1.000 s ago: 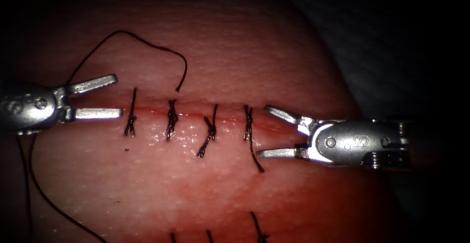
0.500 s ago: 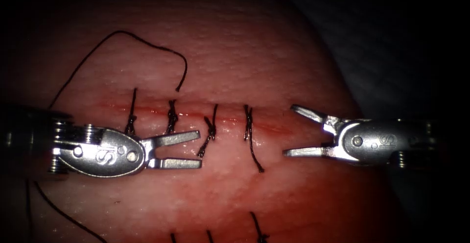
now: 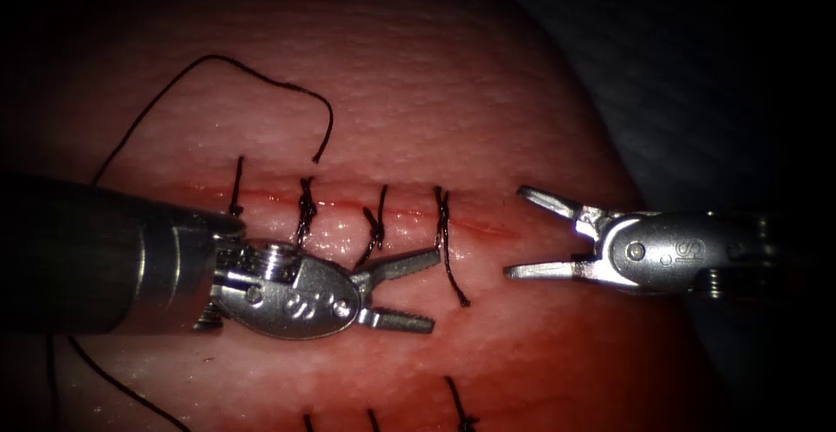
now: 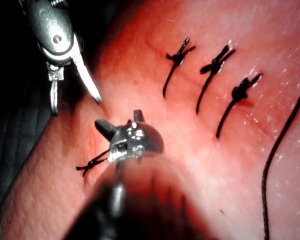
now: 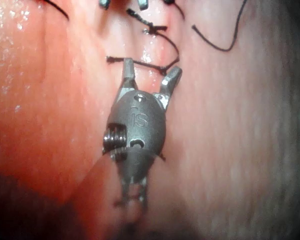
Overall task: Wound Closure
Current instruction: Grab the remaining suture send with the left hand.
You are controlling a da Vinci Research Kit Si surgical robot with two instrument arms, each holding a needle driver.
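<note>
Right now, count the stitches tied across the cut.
4, in a row along the cut: the leftmost stitch, partly behind the left tool; the second; the third; the fourth, nearest the right tool.

Tissue (image 3: 488, 92): pale pink, finely pebbled, reddening to deep red beside the cut (image 3: 348, 202), a thin red line. Thread (image 3: 226, 64): black. Both grippers: polished silver metal, stamped "S".
</note>
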